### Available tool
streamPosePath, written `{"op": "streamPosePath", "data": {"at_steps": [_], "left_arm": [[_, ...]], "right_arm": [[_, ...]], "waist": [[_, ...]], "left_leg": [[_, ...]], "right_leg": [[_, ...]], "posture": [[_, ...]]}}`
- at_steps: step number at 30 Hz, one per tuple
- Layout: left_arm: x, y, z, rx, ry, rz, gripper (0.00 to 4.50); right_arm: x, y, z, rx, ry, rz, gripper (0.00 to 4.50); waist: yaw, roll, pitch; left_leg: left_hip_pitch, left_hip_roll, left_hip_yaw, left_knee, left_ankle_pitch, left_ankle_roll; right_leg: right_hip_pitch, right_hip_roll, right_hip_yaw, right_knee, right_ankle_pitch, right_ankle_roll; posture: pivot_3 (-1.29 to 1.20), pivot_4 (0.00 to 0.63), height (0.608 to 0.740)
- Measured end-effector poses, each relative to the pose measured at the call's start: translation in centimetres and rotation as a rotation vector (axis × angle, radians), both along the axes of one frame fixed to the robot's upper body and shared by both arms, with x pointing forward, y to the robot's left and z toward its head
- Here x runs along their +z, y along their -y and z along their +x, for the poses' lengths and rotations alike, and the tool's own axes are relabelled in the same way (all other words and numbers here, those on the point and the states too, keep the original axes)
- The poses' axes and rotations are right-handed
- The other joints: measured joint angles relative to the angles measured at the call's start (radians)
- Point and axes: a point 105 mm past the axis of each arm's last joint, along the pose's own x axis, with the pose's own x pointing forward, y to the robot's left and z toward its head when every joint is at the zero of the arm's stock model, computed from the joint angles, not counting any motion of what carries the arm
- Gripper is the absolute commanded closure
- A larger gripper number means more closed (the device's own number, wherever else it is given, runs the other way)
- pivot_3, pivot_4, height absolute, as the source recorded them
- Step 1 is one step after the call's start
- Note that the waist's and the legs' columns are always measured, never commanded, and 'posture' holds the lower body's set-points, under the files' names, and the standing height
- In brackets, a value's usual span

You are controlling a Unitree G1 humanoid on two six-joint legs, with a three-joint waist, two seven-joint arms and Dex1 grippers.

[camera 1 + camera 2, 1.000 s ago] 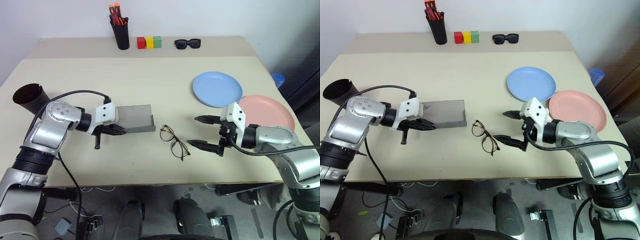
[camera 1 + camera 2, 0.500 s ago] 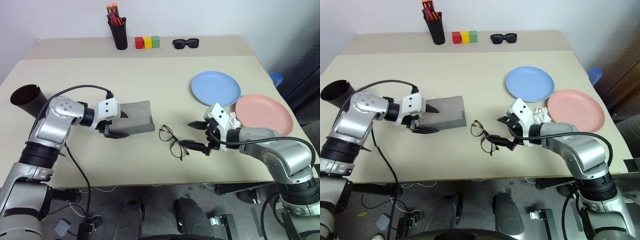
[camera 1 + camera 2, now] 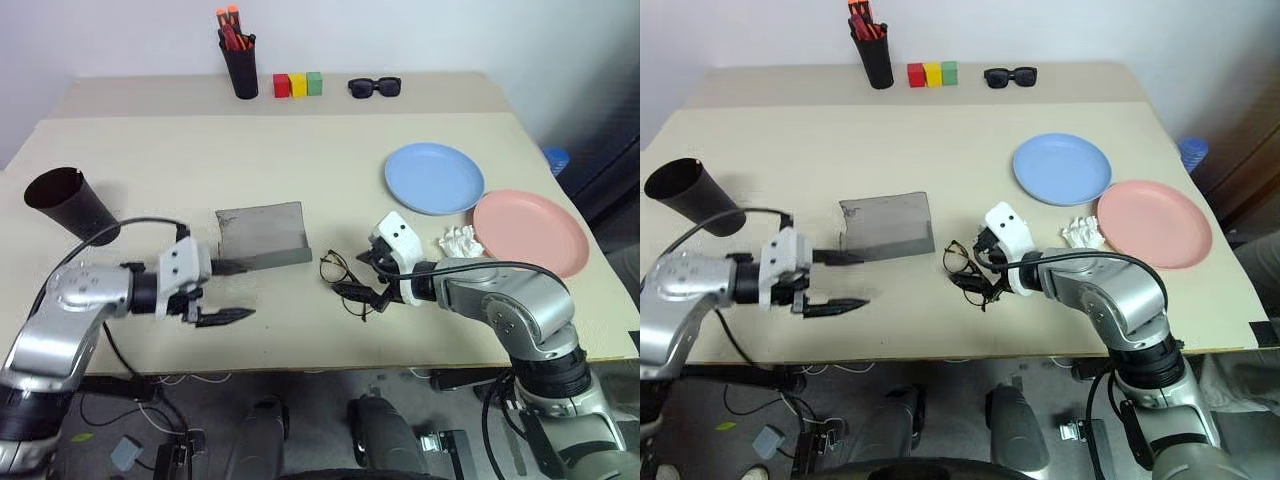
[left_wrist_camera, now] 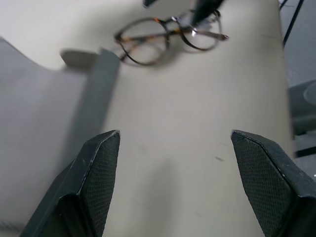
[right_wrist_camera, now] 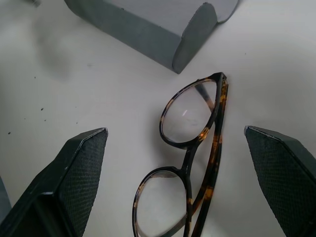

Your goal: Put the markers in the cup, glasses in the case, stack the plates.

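Observation:
The grey case (image 3: 262,238) lies open near the table's middle, its lid standing up. Just right of it lie the thin round-lensed glasses (image 3: 343,279), folded. My right gripper (image 3: 363,278) is open and low over them, one finger on each side; in the right wrist view the glasses (image 5: 186,159) lie between its fingertips (image 5: 89,153). My left gripper (image 3: 234,292) hangs open and empty in front of the case, nearer the table's front edge. The dark cup (image 3: 70,203) stands at the far left. The blue plate (image 3: 434,178) and pink plate (image 3: 530,226) lie side by side at the right. The markers are at the table's back.
A crumpled white tissue (image 3: 460,241) lies between the glasses and the pink plate. At the table's back stand a black pen holder (image 3: 240,72) with orange-capped markers, three coloured blocks (image 3: 299,84) and black sunglasses (image 3: 375,87).
My left gripper has let go of the case, opened and drawn back toward the front edge. The case lid now stands up. My right gripper has moved left and down over the glasses.

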Motion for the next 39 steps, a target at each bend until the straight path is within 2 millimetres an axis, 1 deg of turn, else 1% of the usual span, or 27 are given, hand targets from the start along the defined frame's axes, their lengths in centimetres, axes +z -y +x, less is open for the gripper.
{"op": "streamPosePath", "data": {"at_steps": [4, 5, 6, 7, 10, 11, 13, 14, 19, 23, 25, 27, 31, 34, 36, 39], "left_arm": [[-0.5, -0.2, -0.9, 0.033, 0.006, -0.041, 0.84], [-0.5, -0.2, -1.0, 0.041, 0.010, -0.050, 0.80], [-0.6, -0.3, -1.1, 0.051, 0.015, -0.058, 0.80], [-0.7, -0.5, -1.2, 0.059, 0.017, -0.058, 0.80], [-1.3, -0.7, -1.5, 0.076, 0.016, -0.061, 0.80], [-1.3, -0.8, -1.5, 0.082, 0.019, -0.063, 0.80], [-1.3, -0.8, -1.4, 0.095, 0.028, -0.067, 0.80], [-1.3, -0.8, -1.3, 0.103, 0.033, -0.073, 0.80], [-1.3, -1.0, -1.1, 0.127, 0.043, -0.079, 0.80], [-1.4, -1.6, -1.0, 0.175, 0.059, -0.096, 0.80], [-1.6, -2.2, -0.8, 0.222, 0.070, -0.112, 0.80], [-2.1, -2.8, -0.7, 0.267, 0.067, -0.124, 0.80], [-2.5, -4.5, -0.6, 0.384, 0.069, -0.178, 0.80], [-3.0, -6.3, -0.2, 0.519, 0.074, -0.245, 0.80], [-3.3, -6.9, -0.1, 0.565, 0.078, -0.262, 0.80], [-3.6, -7.8, 0.0, 0.619, 0.091, -0.276, 0.80]], "right_arm": [[-0.4, 0.2, 0.2, -0.014, -0.015, -0.012, 0.00], [-0.4, 0.2, 0.2, -0.016, -0.019, -0.014, 0.49], [-0.5, 0.2, 0.2, -0.017, -0.024, -0.016, 0.75], [-0.6, 0.3, 0.3, -0.020, -0.030, -0.019, 1.21], [-0.9, 0.6, 0.5, -0.038, -0.046, -0.030, 2.88], [-1.0, 0.6, 0.6, -0.041, -0.049, -0.031, 3.32], [-0.9, 0.6, 0.6, -0.042, -0.049, -0.034, 4.41], [-0.9, 0.6, 0.7, -0.041, -0.047, -0.034, 4.47], [-0.7, 0.5, 0.7, -0.038, -0.042, -0.035, 4.47], [-0.2, 0.4, 0.8, -0.029, -0.025, -0.036, 4.47], [0.8, 0.2, 0.9, -0.007, 0.013, -0.042, 4.47], [2.5, -0.1, 1.1, 0.021, 0.074, -0.045, 4.47], [6.0, -1.8, 1.7, 0.101, 0.215, -0.030, 4.47], [9.0, -4.4, 3.2, 0.171, 0.352, -0.010, 4.47], [9.7, -5.9, 4.1, 0.199, 0.395, -0.002, 4.47], [9.3, -8.4, 5.5, 0.242, 0.411, 0.001, 4.47]], "waist": [[-0.003, 0.000, 0.000], [-0.003, 0.000, 0.000], [-0.003, 0.000, 0.000], [-0.003, 0.000, 0.000], [-0.004, 0.000, 0.000], [-0.004, 0.000, 0.000], [-0.004, 0.000, 0.000], [-0.004, 0.000, 0.000], [-0.005, 0.000, 0.000], [-0.005, 0.000, 0.000], [-0.006, 0.001, 0.000], [-0.006, 0.001, 0.000], [-0.006, 0.002, 0.000], [-0.010, 0.001, 0.000], [-0.007, 0.001, 0.000], [-0.006, 0.001, 0.000]], "left_leg": [[0.000, 0.000, 0.000, 0.000, 0.000, 0.000], [0.000, 0.000, 0.000, 0.000, 0.000, 0.000], [0.000, 0.000, 0.000, 0.000, 0.000, 0.000], [0.000, 0.000, 0.000, 0.000, 0.000, 0.000], [0.000, 0.000, 0.000, 0.000, 0.000, 0.000], [0.000, 0.000, 0.001, 0.000, 0.000, 0.000], [0.000, 0.000, 0.001, 0.000, 0.000, 0.000], [0.000, 0.000, 0.001, 0.000, 0.000, 0.000], [0.000, 0.000, 0.001, 0.000, 0.000, 0.000], [0.000, 0.000, 0.001, 0.000, 0.000, 0.000], [0.000, 0.000, 0.001, 0.000, 0.000, 0.000], [0.000, 0.000, 0.001, -0.001, 0.000, 0.000], [0.000, 0.001, 0.002, -0.001, 0.000, 0.000], [0.001, 0.002, 0.002, -0.001, 0.000, 0.000], [0.001, 0.001, 0.002, -0.001, 0.000, 0.000], [0.000, 0.001, 0.002, -0.001, 0.000, 0.000]], "right_leg": [[0.000, 0.000, 0.000, 0.000, 0.000, 0.000], [0.000, 0.000, 0.000, 0.000, 0.000, 0.000], [0.000, 0.000, 0.000, 0.000, 0.000, 0.000], [0.000, 0.000, 0.000, 0.000, 0.000, 0.000], [0.000, 0.000, 0.000, 0.000, 0.000, 0.000], [0.000, 0.001, 0.000, 0.000, 0.000, 0.000], [0.000, 0.000, 0.000, 0.000, 0.000, 0.000], [0.000, 0.000, 0.000, 0.000, 0.000, 0.000], [0.000, 0.001, 0.000, 0.000, 0.000, 0.000], [0.000, 0.001, 0.000, 0.000, 0.000, 0.000], [-0.001, 0.000, 0.000, 0.000, 0.000, 0.000], [-0.001, 0.001, 0.000, 0.000, 0.000, 0.000], [-0.001, 0.000, 0.001, -0.001, 0.000, -0.001], [-0.002, 0.001, 0.000, -0.001, 0.000, -0.001], [-0.001, 0.001, 0.000, -0.001, 0.001, -0.001], [-0.002, 0.000, 0.000, -0.001, 0.001, -0.001]], "posture": [[0.00, 0.150, 0.740], [0.00, 0.150, 0.740], [0.00, 0.150, 0.740], [0.00, 0.150, 0.740], [0.00, 0.150, 0.740], [0.00, 0.150, 0.740], [0.00, 0.150, 0.740], [0.00, 0.150, 0.740], [0.00, 0.150, 0.740], [0.00, 0.150, 0.740], [0.00, 0.150, 0.740], [0.00, 0.150, 0.740], [0.00, 0.150, 0.740], [0.00, 0.150, 0.740], [0.00, 0.150, 0.740], [0.00, 0.150, 0.740]]}}
